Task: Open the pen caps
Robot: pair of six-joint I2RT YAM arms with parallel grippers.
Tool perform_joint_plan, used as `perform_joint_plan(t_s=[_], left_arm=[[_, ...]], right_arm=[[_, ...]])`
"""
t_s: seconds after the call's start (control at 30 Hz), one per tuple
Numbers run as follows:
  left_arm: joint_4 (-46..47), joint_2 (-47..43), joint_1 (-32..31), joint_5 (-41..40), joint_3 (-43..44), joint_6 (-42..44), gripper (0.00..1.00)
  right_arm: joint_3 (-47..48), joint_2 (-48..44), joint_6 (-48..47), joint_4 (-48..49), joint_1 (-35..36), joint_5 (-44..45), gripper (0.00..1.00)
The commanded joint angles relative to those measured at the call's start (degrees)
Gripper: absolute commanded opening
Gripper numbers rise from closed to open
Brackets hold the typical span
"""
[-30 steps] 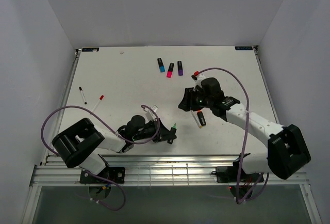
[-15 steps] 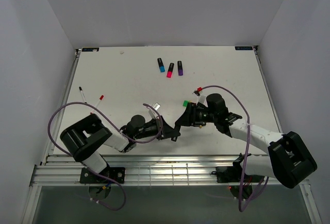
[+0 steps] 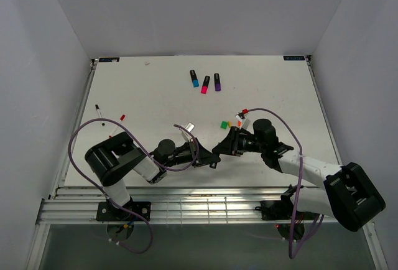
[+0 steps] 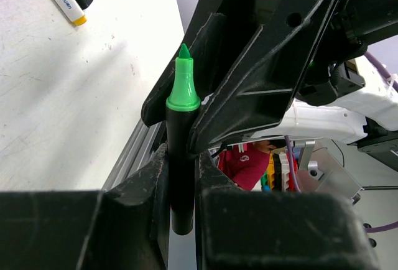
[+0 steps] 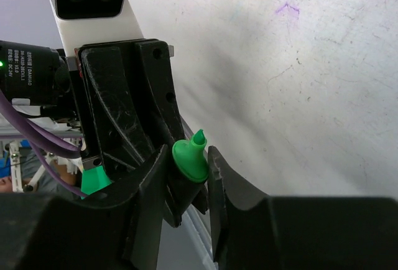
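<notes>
The left gripper point(image 4: 181, 164) is clamped on a black marker point(image 4: 180, 127) whose green tip point(image 4: 183, 89) is bare. The right gripper point(image 5: 188, 161) crowds it head-on, its fingers flanking the tip; whether they pinch it cannot be told. The green cap point(image 3: 224, 124) lies on the table point(image 3: 143, 96) just beyond them, with three capped markers point(image 3: 204, 84) farther off.

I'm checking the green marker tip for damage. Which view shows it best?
Left wrist: the green tip stands whole on the marker in the left gripper. Right wrist shows it partly hidden inside the right gripper. The top view hides it among the grippers.
</notes>
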Motion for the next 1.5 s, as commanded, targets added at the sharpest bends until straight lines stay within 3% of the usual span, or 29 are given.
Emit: perform_joint_plan(t_s=[0.0,0.07,0.13,0.2,0.23,0.4,0.7,0.8,0.93,1.07,1.47], left_arm=[[6.94,0.03,-0.07,-0.97,0.72,-0.75,0.0],[7.46,0.38,-0.07,-0.79,0.98,-0.75,0.0],[8.42,0.56,-0.07,-0.79,0.9,-0.93,0.0],[8.25,0.56,-0.07,-0.88,0.72,-0.49,0.09],[7.82,0.3,-0.07,-0.88,0.63,-0.23,0.24],[5.01,-3.64,-0.07,-2.37,-1.99,2.49,0.54],[-16.42,-19.38,0.11,-10.26,-7.01,12.33,0.87],[-27.22,-27.28,0.11,-13.87,-8.16,16.02,0.94],[-46.7,-37.83,0.11,-24.84,-7.63,20.33,0.98],[-56.59,-44.17,0.19,-31.88,-3.87,24.99,0.98],[-74.53,-37.42,0.28,-42.45,13.28,31.59,0.98]], right_arm=[[-1.31,-1.69,2.83,5.45,0.83,-1.81,0.28],[-1.84,-1.26,3.71,6.76,0.92,-1.72,0.1],[-2.1,-0.99,4.32,7.47,0.92,-1.9,0.08],[-2.02,-1.08,4.94,8.09,0.83,-1.37,0.08],[-1.84,-0.9,4.94,8.17,0.92,-1.2,0.08],[1.23,-0.11,3.72,5.72,0.92,0.12,0.08],[9.4,3.14,-2.52,-3.6,-1.36,0.92,0.08],[13.79,4.98,-8.83,-12.98,-2.51,3.63,0.08],[19.95,7.44,-18.07,-28.45,-3.56,10.39,0.08],[24.61,11.48,-24.05,-39.61,-4.53,16.11,0.08],[34.71,22.56,-33.46,-50.71,-5.85,22.98,0.08]])
